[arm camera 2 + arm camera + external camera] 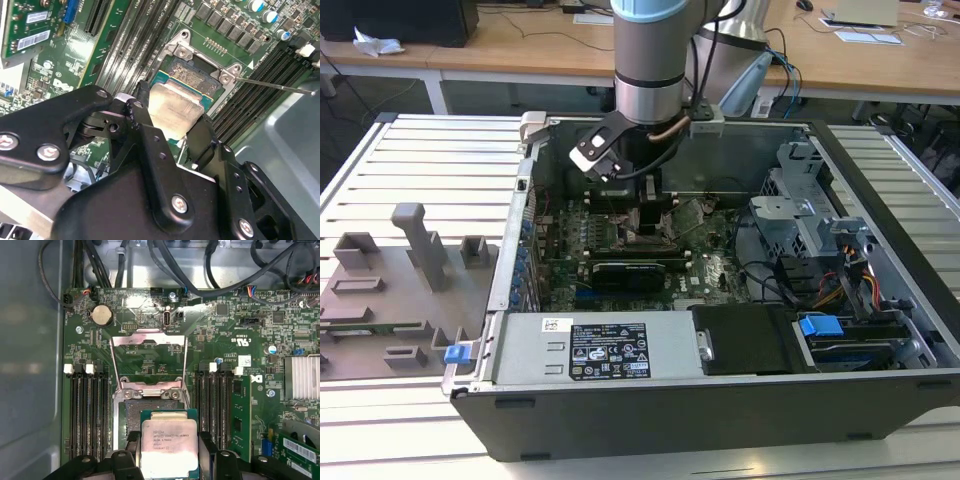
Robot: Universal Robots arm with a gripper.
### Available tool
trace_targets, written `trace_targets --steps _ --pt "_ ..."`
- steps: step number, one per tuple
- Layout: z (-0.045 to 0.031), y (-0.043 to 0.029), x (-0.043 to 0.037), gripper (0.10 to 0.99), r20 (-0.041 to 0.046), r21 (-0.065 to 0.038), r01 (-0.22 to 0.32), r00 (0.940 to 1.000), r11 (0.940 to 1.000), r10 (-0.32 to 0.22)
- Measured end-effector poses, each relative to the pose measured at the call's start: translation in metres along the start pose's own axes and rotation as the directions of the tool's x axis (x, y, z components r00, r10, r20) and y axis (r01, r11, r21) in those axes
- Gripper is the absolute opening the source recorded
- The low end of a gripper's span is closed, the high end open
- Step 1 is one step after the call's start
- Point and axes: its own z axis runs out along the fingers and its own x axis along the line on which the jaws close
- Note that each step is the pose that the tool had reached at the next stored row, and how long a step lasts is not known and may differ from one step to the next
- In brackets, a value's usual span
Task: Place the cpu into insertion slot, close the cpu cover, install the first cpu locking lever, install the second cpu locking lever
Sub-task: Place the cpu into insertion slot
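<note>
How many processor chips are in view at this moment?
1. The chip is gripped in the tool, over the open socket between the two banks of memory slots. The tool covers part of the board, so another could be hidden.

Silvery cpu (169,447) over dark insertion slot (132,416)
</note>
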Motion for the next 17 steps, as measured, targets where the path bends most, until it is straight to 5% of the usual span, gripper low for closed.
trace_targets --steps 7,10,13,17 --pt "0.0076 -0.0007 0.0043 0.545 0.0001 0.000 0.000 1.0000 1.0000 0.000" --pt "0.0093 -0.0009 0.0144 0.545 -0.0003 0.000 0.000 1.0000 1.0000 0.000" --pt "0.0190 -0.0016 0.0140 0.545 0.0000 0.000 0.000 1.0000 1.0000 0.000" --pt "0.0218 -0.0017 0.0112 0.545 0.0000 0.000 0.000 1.0000 1.0000 0.000"
